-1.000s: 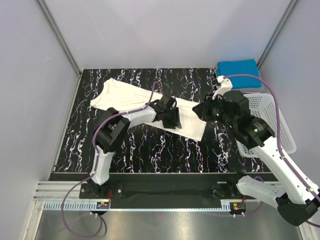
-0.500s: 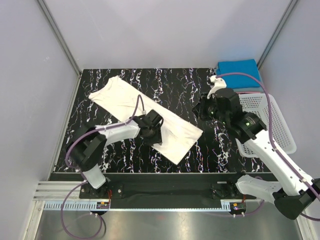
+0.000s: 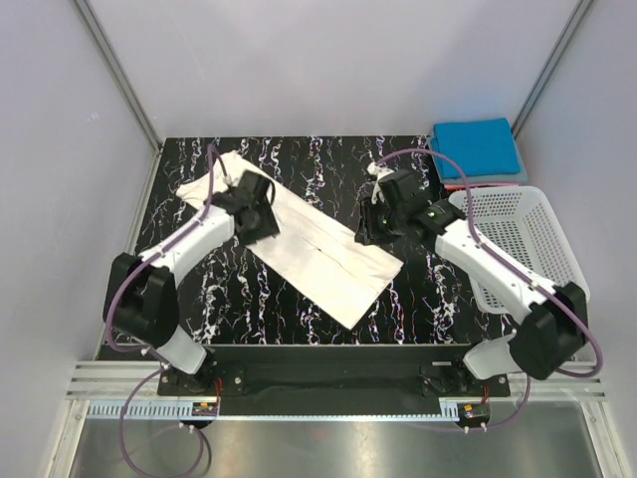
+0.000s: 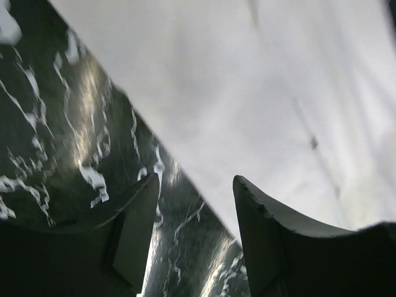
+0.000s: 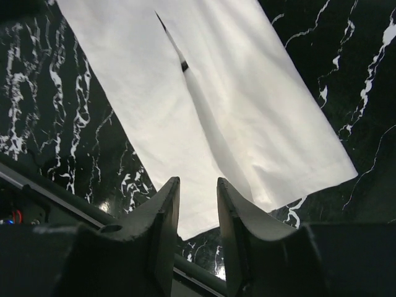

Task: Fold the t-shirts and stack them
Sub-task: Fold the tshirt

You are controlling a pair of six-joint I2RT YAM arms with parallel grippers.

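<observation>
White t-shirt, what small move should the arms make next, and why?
Probably lower the left hand to pinch the edge of the white t-shirt just beneath it. The shirt lies as a long strip that seems to need another fold, and the right hand also hovers open, holding nothing.

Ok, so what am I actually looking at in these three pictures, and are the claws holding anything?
Two robot arms stand at a table's near edge. The wide picture looks down from above; the other two come from a camera on each wrist, showing that claw's own fingers. On the black table lies a white t-shirt, folded into a long strip. A folded blue t-shirt sits far right, beside a white basket. The left gripper and right gripper are both open at the white shirt's edges, holding nothing.
</observation>
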